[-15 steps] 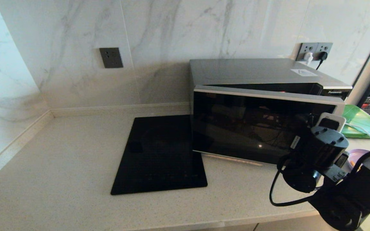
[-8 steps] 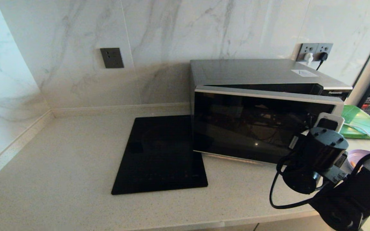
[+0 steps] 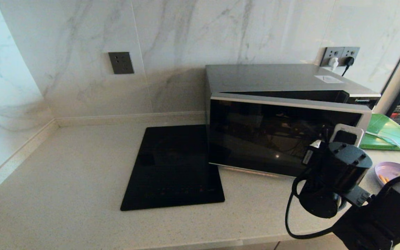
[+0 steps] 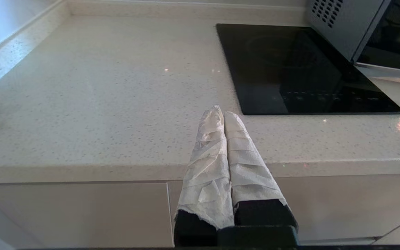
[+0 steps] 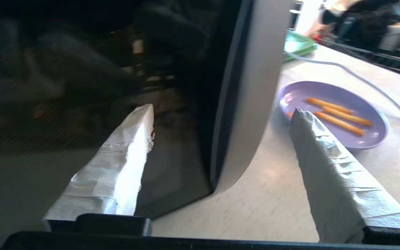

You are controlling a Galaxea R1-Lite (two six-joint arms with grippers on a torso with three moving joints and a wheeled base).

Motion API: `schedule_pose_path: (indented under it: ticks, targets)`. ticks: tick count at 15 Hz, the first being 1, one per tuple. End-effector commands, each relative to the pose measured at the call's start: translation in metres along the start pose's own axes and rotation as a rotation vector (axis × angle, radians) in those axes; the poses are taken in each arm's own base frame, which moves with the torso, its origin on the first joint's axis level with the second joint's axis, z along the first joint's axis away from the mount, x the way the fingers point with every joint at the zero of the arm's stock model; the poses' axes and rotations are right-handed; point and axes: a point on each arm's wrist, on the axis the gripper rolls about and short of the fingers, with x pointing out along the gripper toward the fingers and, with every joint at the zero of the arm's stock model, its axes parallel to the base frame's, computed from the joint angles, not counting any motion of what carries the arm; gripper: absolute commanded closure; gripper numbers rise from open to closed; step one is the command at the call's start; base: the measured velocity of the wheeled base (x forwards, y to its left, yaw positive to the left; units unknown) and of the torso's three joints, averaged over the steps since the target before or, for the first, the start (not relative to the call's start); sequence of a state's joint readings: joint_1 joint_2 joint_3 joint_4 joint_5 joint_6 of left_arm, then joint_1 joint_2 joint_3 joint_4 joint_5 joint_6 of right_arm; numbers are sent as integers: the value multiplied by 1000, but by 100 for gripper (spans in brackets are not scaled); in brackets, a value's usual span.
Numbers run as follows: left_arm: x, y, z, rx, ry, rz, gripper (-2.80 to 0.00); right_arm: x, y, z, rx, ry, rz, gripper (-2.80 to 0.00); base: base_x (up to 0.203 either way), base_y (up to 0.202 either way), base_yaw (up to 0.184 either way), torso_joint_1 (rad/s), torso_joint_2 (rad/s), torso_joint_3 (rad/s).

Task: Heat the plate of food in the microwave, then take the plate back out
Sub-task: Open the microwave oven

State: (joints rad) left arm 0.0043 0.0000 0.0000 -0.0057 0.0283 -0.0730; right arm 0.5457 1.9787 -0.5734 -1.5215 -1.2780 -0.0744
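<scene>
Purple plate of food (image 5: 333, 113) on desk (image 3: 64, 166) beside microwave (image 3: 283, 132). Right gripper (image 5: 221, 114) wide open, astride door edge, holding nothing. Left gripper (image 4: 219, 113) closed, empty, parked by desk edge.

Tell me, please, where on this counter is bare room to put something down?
Widest bare patch: the counter left of the cooktop, up to the wall. A strip runs between cooktop and counter edge. Crowded: right end, where the microwave door, right pincer, plate of food and green board meet.

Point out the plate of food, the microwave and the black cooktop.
plate of food (image 5: 335, 100): right wrist view, purple dish surface.
microwave (image 3: 273, 80): head view, silver top panel.
black cooktop (image 3: 172, 166): head view, glass middle.
</scene>
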Motion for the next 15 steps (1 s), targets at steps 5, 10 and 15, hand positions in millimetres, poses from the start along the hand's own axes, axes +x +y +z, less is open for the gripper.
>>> schedule_pose_path:
  ticks: [5, 10, 15]
  targets:
    - [0, 0, 0, -1, 0, 1, 0, -60, 15, 6, 44, 5, 201, -280, 0, 0, 0, 0, 0, 0]
    - [0, 0, 0, -1, 1, 1, 0, -99, 4, 53, 130, -33, 386, -280, 0, 0, 0, 0, 0, 0]
    - [0, 0, 0, -1, 1, 1, 0, -81, -45, 187, 231, -175, 318, -280, 0, 0, 0, 0, 0, 0]
